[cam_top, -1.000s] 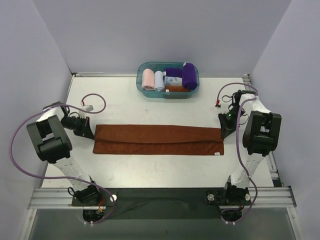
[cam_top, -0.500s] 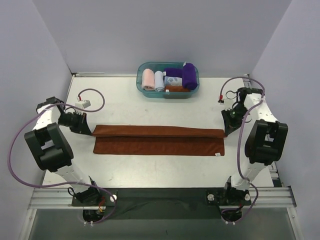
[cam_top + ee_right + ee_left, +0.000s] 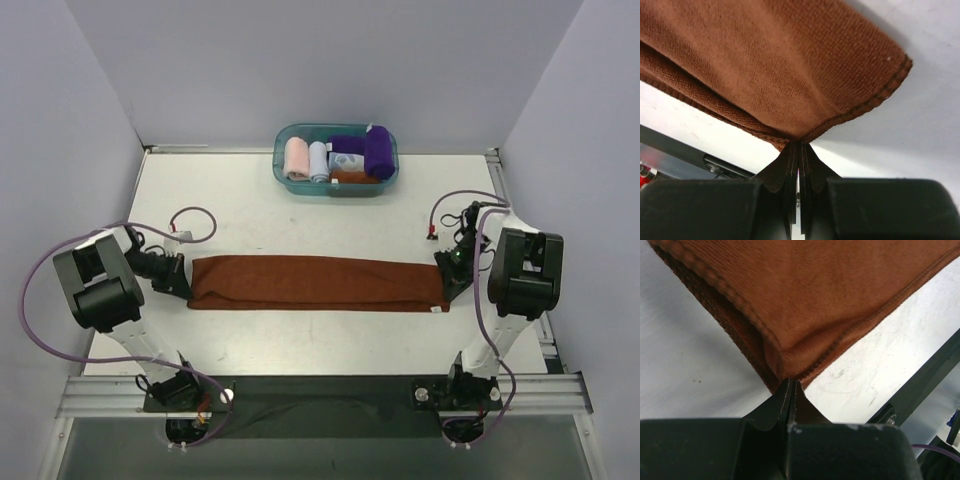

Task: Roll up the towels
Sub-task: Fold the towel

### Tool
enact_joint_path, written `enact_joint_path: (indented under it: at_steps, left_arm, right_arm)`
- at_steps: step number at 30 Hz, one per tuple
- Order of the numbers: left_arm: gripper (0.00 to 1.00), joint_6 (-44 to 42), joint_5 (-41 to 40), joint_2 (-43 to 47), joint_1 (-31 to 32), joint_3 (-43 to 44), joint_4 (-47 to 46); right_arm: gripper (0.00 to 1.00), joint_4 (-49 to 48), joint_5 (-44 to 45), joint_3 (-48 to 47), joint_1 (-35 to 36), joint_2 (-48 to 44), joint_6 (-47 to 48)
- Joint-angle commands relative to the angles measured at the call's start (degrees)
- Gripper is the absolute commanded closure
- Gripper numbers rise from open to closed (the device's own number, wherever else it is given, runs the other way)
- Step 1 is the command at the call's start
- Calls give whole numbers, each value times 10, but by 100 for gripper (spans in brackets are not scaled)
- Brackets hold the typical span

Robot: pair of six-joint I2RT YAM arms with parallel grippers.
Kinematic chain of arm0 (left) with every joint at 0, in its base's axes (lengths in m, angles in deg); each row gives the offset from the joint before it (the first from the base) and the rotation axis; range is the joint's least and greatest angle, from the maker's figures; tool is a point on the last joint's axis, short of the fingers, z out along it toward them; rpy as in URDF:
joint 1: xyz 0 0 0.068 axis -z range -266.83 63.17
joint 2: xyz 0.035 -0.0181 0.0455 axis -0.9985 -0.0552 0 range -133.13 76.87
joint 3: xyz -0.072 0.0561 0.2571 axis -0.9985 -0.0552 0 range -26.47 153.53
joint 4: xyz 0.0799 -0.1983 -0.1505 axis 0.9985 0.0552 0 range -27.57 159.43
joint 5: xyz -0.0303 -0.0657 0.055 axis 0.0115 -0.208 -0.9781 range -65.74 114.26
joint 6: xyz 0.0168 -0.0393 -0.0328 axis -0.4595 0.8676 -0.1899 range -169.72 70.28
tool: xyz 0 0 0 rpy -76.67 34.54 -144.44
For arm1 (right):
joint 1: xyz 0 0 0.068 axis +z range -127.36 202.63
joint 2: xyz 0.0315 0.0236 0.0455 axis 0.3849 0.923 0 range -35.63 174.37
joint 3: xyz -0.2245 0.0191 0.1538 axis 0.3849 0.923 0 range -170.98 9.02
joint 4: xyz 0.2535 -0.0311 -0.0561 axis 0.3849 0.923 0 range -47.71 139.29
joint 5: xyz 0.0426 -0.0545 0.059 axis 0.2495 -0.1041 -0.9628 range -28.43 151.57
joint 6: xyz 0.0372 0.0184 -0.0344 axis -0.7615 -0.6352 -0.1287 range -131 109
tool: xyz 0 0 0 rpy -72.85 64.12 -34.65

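The brown towel [image 3: 318,283] lies folded on the table [image 3: 250,215], long axis running left to right. The left gripper [image 3: 186,284] clamps its left end; the right gripper [image 3: 446,272] clamps its right end.

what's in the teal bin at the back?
Rolled pink cloth, pale blue roll, purple towel, patterned cloth, orange piece. They hide the bin floor and anything beneath.
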Motion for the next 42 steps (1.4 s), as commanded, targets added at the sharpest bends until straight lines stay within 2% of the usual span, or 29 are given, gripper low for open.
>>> enact_joint_path:
  at_steps: [1, 9, 17, 23, 28, 36, 42]
  left_arm:
    - [100, 8, -7, -16, 1, -4, -43]
    - [100, 12, -6, -10, 0, 21, -33]
    - [100, -33, 6, 50, -12, 106, 93]
    - [100, -61, -3, 62, -14, 105, 125]
    - [100, -75, -10, 58, -18, 67, 124]
    - [100, -70, -47, 18, -18, -1, 55]
    - [100, -55, -50, -1, -19, -11, 25]
  right_arm:
    - [100, 5, 12, -7, -3, -4, -1]
    - [100, 12, 18, -26, -3, -7, -1]
    - [100, 52, 15, -72, -4, -41, 10]
    - [100, 82, 16, -86, -4, -60, 28]
    - [100, 73, 32, -57, -11, -52, 42]
    - [100, 27, 36, -14, -10, -5, 38]
    - [100, 18, 40, -13, -8, 15, 33]
